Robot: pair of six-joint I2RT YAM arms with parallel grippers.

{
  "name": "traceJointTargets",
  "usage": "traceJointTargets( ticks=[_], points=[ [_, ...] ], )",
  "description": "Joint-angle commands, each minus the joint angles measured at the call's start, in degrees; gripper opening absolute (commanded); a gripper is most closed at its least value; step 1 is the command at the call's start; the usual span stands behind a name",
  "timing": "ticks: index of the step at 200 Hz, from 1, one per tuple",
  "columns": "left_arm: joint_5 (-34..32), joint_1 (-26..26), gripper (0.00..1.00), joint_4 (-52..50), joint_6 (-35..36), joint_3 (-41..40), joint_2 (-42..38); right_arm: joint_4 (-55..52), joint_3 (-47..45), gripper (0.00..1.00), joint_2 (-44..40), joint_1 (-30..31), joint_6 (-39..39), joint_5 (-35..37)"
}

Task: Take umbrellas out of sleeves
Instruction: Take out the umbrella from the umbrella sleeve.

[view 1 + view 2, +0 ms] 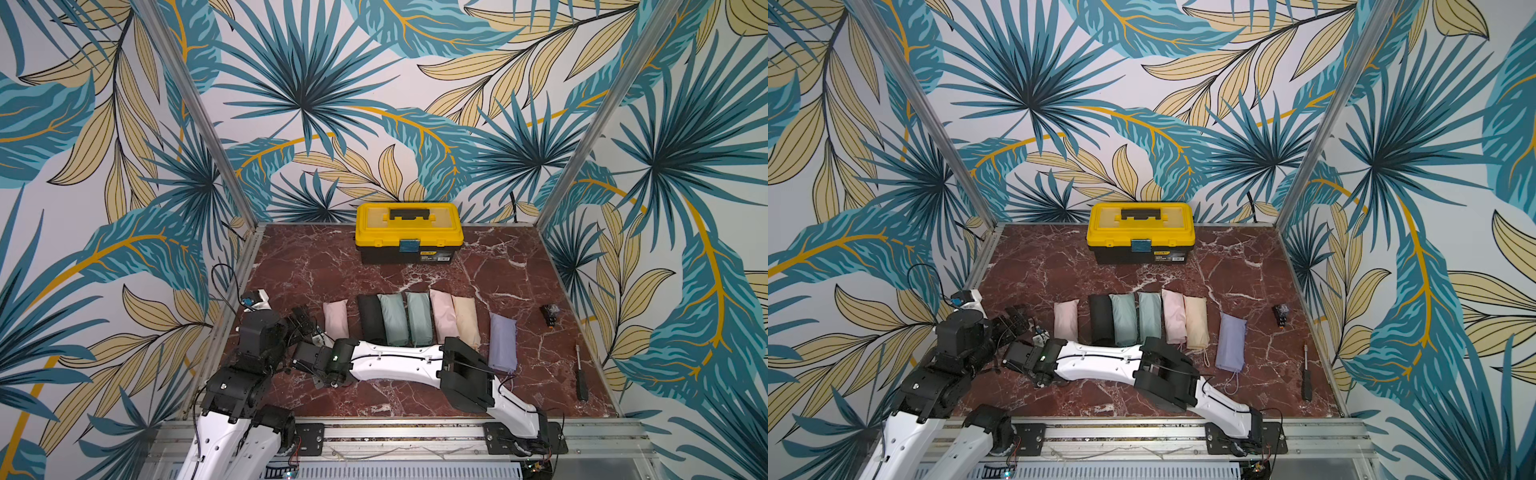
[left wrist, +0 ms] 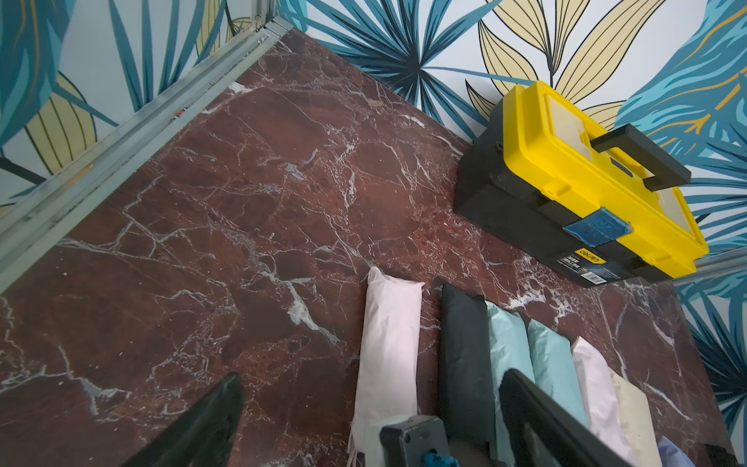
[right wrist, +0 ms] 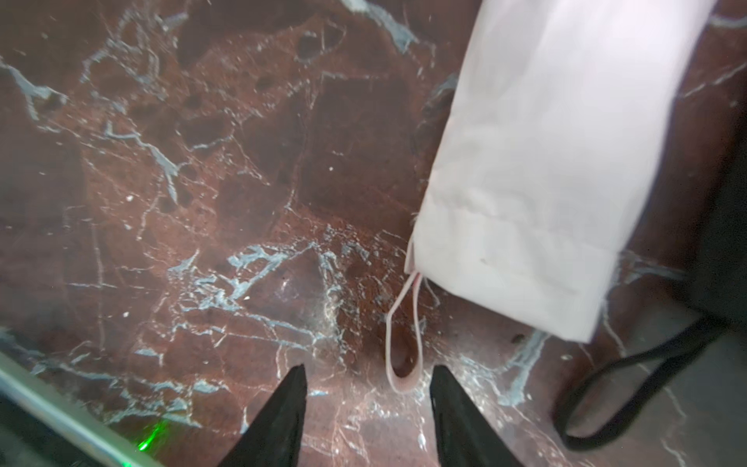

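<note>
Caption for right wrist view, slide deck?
Right pincer, jaws apart, at pink loop trailing from pink sleeve on marble table.

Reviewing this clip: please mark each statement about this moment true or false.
1. The toolbox lid is shut. True.
2. The right fingers clamp the leftmost pink sleeve. False: they stand apart by its wrist loop, gripping nothing.
3. The black sleeve ends the row on the right. False: the lilac sleeve does.
4. A screwdriver lies on the table beside the lilac sleeve. True.
5. The left fingers stand wide apart. True.
</note>
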Motion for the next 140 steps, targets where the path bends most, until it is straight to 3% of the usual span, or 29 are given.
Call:
traceJointTargets(
  ticks=[1, 93, 140],
  points=[
    [2.04, -0.21, 1.0, -0.19, -0.1, 0.95, -0.7, -3.52, 0.39, 0.51, 1.68, -0.42, 1.11, 2.78],
    [2.66, -0.21, 1.0, -0.01, -0.56, 0.23, -0.53, -3.08, -0.25, 0.43, 3.73, -0.49, 2.14, 2.65],
    [2.7, -0.2, 1.0, 0.19, -0.58, -0.03, -0.55, -2.42, -1.44, 0.3, 4.03, -0.54, 2.53, 1.81]
  ],
)
